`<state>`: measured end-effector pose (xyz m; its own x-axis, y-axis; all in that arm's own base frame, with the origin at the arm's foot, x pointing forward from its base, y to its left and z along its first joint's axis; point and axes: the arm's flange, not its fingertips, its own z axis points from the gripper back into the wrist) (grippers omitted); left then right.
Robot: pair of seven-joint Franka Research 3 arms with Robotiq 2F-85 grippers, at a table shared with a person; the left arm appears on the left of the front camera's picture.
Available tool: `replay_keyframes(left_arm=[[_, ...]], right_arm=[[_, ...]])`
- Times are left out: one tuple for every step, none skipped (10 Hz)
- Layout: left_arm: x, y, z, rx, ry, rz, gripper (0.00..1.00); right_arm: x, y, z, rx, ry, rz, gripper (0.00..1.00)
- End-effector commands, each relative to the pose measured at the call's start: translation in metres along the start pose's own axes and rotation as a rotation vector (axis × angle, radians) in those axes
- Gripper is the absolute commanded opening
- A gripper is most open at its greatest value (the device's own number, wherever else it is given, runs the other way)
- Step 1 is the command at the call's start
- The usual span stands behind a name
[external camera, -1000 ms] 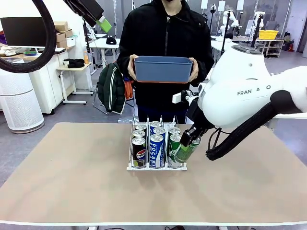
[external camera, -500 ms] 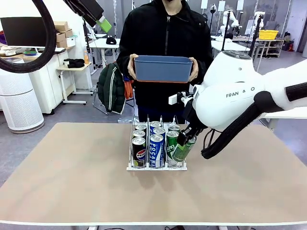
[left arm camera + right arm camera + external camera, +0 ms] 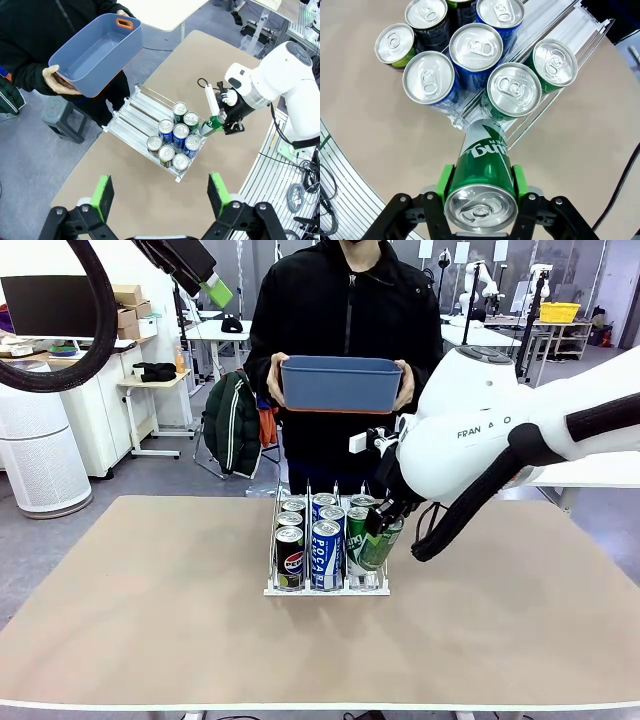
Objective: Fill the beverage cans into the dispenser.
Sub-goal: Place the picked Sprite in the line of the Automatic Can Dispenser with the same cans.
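Left tool (image 3: 160,195): spread, empty, high over desk (image 3: 150,620). Dispenser (image 3: 327,589), desk centre: 8 cans in 3 lanes. Green can (image 3: 379,543), pinched by right tool (image 3: 383,524): since 1 s ago moved left w/ arm, less tilted, now at right lane's front; insertion pending. Silver top, green body.

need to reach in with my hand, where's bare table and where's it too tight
Bare table lies left of the dispenser, and along the near edge in front of it. Crowded: the dispenser's right lane, where the right gripper holds a tilted green can at the front, beside the standing cans. The left gripper hangs open, high above.
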<state>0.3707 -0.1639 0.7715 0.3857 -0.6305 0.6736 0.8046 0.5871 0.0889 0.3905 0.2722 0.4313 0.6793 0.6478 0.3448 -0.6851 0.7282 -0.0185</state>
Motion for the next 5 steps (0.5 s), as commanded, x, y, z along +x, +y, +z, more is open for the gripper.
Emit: replay_keyframes(left_arm=[[-0.001, 0.001, 0.000, 0.002, -0.003, 0.004, 1.00], [-0.001, 0.001, 0.000, 0.002, -0.003, 0.004, 1.00], [-0.001, 0.001, 0.000, 0.002, -0.003, 0.004, 1.00], [-0.001, 0.001, 0.000, 0.002, -0.003, 0.004, 1.00], [-0.001, 0.001, 0.000, 0.002, -0.003, 0.004, 1.00]], right_arm=[[0.021, -0.006, -0.010, -0.035, -0.049, -0.003, 0.26], [0.023, -0.007, -0.015, -0.028, -0.043, 0.000, 0.26], [0.024, -0.007, -0.018, -0.030, -0.037, 0.007, 0.26], [0.024, -0.007, -0.022, -0.028, -0.026, 0.009, 0.26], [0.024, -0.008, -0.026, -0.026, -0.010, 0.011, 0.26]])
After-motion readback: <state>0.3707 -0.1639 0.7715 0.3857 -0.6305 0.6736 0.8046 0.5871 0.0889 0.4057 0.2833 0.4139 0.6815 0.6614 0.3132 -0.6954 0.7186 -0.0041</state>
